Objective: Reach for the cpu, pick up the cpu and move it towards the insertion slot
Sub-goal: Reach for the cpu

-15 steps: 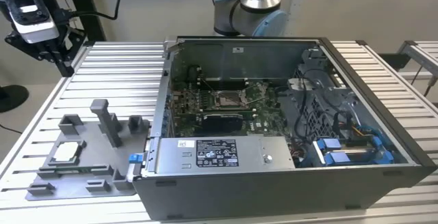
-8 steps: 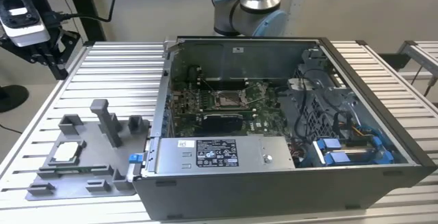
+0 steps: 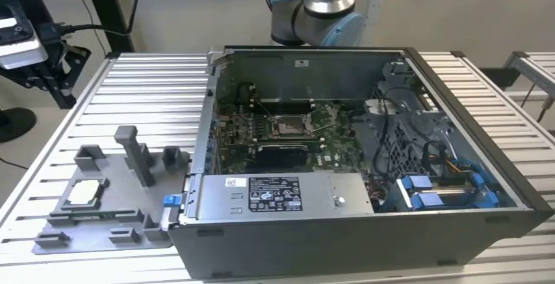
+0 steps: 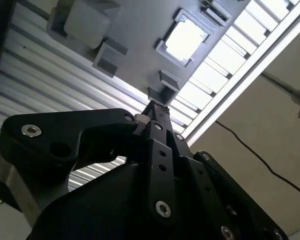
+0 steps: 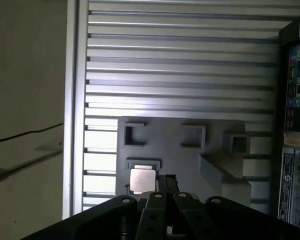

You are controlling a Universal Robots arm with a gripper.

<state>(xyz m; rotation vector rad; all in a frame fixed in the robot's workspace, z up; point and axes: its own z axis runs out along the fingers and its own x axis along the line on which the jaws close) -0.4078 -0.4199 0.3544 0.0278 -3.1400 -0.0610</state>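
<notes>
**Gripper** (image 5: pixel 166 182): black, with two narrow fingers (image 4: pixel 155 112) closed tip to tip and nothing between them in both wrist views. It hangs above the grey tray, on the side away from the computer case, and does not touch the chip.

**Cpu** (image 5: pixel 141 180): thin square chip with a pale silvery top. It lies flat in a square recess of the tray, on the part of the tray far from the computer case. It sits seated and unheld, with its top glaring bright in the second wrist view (image 4: pixel 185 39) and visible in the exterior view (image 3: pixel 84 193).

**Grey tray** (image 3: pixel 130 199): flat plastic plate with raised blocks and one upright post (image 3: pixel 137 154). It lies on the tabletop with one edge just beside the computer case.

**Computer case** (image 3: pixel 347 245): dark grey and lying open side up. It holds a green board, a labelled metal box (image 3: pixel 277 196) and blue fittings (image 3: pixel 442 190).

**Insertion slot** (image 3: pixel 289 126): square socket with a shiny metal frame and a dark centre. It sits inside the computer case near the middle of the board, well apart from the cpu.

**Tabletop** (image 3: pixel 147 82): ribbed silver metal that carries the computer case and the tray.

**Arm** (image 3: pixel 316 11): silver and blue-grey joint standing beyond the far wall of the computer case.
</notes>
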